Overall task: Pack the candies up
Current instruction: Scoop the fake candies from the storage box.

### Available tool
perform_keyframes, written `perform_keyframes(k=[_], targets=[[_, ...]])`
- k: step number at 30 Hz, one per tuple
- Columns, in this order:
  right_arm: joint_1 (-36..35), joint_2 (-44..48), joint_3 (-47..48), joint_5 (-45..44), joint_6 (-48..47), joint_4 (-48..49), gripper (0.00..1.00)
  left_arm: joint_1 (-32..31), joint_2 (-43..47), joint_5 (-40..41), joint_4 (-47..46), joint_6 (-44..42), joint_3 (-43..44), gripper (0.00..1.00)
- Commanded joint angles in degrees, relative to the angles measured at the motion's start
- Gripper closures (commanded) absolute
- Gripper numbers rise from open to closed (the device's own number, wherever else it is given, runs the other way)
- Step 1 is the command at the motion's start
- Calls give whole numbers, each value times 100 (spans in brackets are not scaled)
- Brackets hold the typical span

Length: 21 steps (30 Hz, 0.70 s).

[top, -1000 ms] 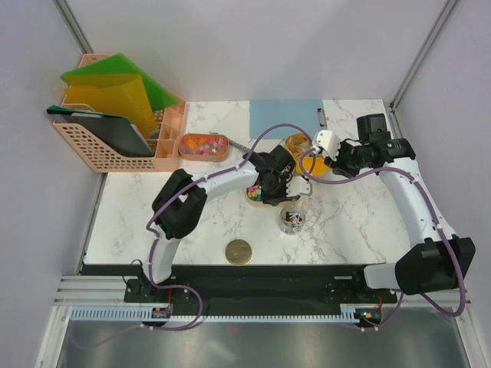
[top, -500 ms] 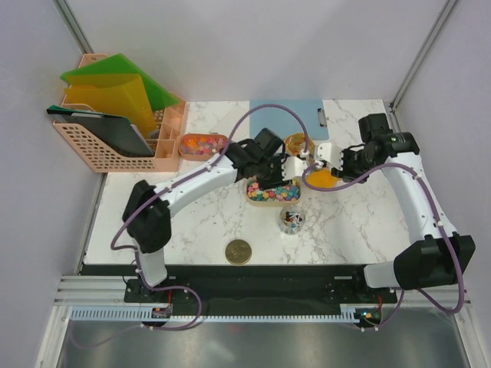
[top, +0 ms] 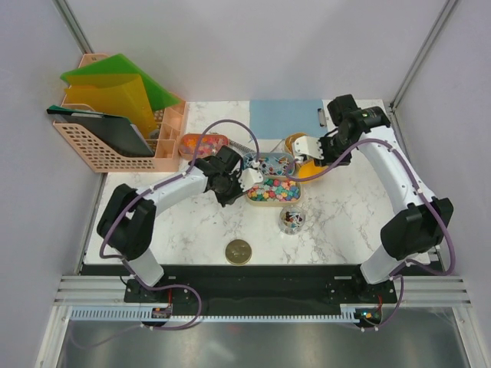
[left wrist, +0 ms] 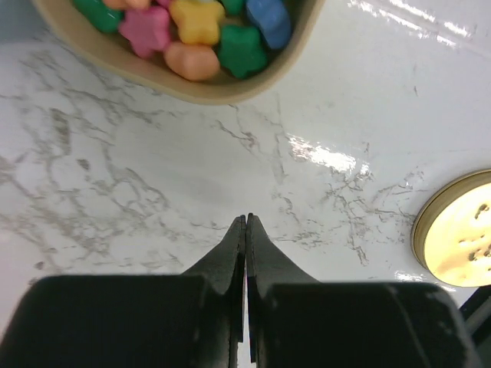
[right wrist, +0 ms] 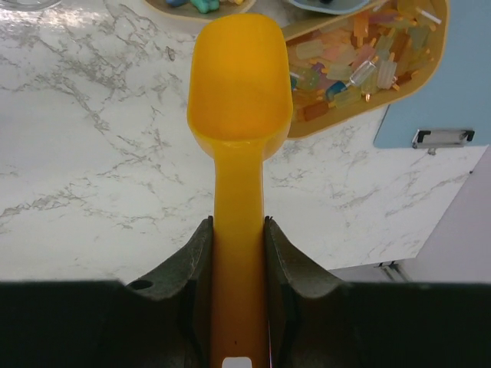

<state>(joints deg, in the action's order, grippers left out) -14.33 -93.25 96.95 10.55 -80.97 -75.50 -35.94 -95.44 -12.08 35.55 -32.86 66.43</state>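
left fingers (left wrist: 234, 257) drew back off candies (left wrist: 198, 19), together, empty; right fingers (right wrist: 198, 261) clamped on empty scoop (right wrist: 239, 77) swung rearward; next scoop likely

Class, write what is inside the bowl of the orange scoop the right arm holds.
The scoop has a bare bowl, with nothing lying in it. The lower end of its handle is covered by the right gripper, jaws clamped on it.

Marble table (top: 345, 222), gold lid (top: 238, 251), likely clipboard (top: 285, 116)
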Motion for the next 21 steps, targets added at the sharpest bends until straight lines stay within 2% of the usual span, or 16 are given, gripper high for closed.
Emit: perform_keyframes(k=[1,10,21], targets=[[-359,-123,228,-438,63,-808,100,-18,-115,-111,-303,342,-104,98],[-720,-448,307,-984,573,-790,100,-9,-633,-295,-760,676,-34,98],[-1168,-1010,501,-1695,1250,-711,100,-9,-1108,-655,-918,852,510,98]])
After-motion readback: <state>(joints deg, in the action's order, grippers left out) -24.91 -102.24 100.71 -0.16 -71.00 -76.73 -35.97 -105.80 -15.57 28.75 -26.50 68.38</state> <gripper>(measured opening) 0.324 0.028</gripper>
